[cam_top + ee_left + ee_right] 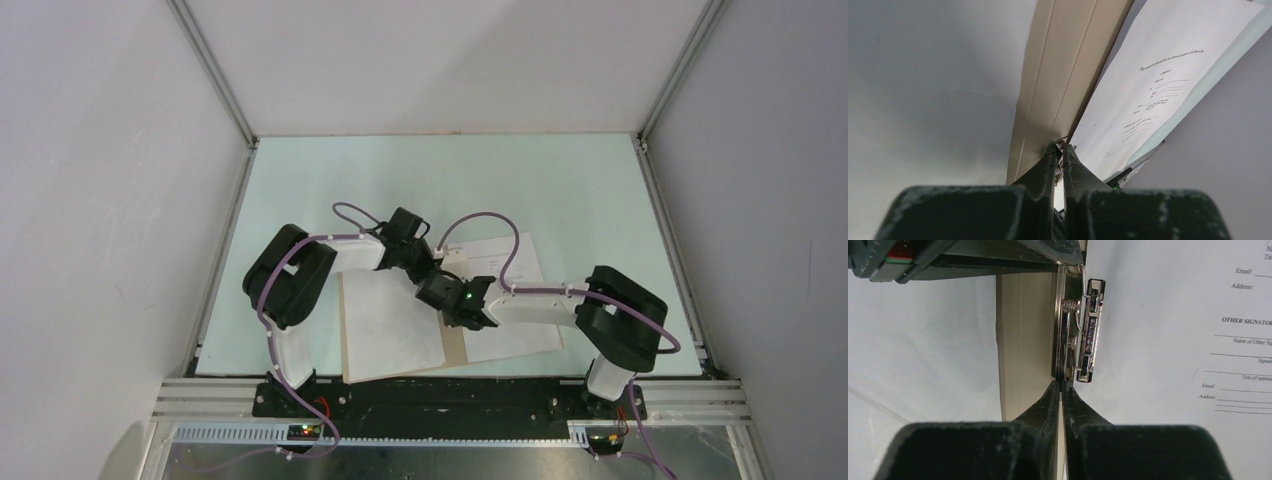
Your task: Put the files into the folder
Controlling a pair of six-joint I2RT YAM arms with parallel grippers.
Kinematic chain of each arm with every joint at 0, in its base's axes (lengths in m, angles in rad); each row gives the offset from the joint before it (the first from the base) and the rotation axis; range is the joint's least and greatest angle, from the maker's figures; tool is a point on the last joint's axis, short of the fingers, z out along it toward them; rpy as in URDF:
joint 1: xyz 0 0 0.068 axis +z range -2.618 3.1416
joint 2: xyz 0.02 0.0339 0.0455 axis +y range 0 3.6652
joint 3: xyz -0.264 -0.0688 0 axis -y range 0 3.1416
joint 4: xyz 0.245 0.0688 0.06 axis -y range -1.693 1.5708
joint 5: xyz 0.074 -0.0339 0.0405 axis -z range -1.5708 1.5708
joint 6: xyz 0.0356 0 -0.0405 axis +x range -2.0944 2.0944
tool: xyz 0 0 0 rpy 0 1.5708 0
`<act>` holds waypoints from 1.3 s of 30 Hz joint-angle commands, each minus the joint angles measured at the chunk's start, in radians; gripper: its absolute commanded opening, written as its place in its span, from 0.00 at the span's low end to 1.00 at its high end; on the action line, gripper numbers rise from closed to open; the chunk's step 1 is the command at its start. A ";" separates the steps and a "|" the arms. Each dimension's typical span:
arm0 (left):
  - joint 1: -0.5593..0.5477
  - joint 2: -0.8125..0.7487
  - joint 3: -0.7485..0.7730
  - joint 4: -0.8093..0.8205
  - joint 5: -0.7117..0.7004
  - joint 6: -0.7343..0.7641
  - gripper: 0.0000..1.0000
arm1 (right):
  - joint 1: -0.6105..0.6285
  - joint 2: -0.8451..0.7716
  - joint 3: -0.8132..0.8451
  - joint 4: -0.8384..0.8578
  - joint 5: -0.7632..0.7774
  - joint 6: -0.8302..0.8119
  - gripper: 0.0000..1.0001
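The folder (455,350) lies open by the near edge of the table (560,180), about midway along it. The blank sheet (390,320) is on its left flap and the printed sheet (1173,340) on its right flap. My two tools meet over the spine.

My right tool (1062,385) is closed, its tips at the near end of the metal clip (1090,330). I cannot tell whether they pinch the clip's thin plate or only press against it. My left tool (1060,150) is closed too, to a hairline gap, at the spine from the other side. It seems to pinch something thin there.

I judge the step to be working the clip so that the sheets seat under it. To do it well I would:
- keep the right tips square on the metal, never on the paper;
- lift the lever along its hinge rather than twist it;
- have the left tool pin the spine flat so that the folder cannot slide;
- watch that the printed sheet's left edge runs parallel to the clip.

On the printed sheet I can read "Email:", "Address:", "OTHER SIGNATOR…", "Name of Other Sig…" and "Title (if applica…". The clip carries embossed letters I cannot make out.
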 commanded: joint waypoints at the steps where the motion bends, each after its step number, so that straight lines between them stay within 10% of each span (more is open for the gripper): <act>1: 0.002 0.072 -0.068 -0.142 -0.158 0.028 0.00 | -0.033 0.019 -0.123 0.009 -0.132 -0.005 0.06; 24: -0.014 0.047 -0.028 -0.140 -0.144 0.050 0.00 | -0.077 -0.168 -0.148 0.100 -0.214 -0.030 0.09; 39: -0.034 -0.023 0.096 -0.155 -0.117 0.152 0.15 | -0.100 -0.212 -0.083 0.046 -0.109 -0.028 0.32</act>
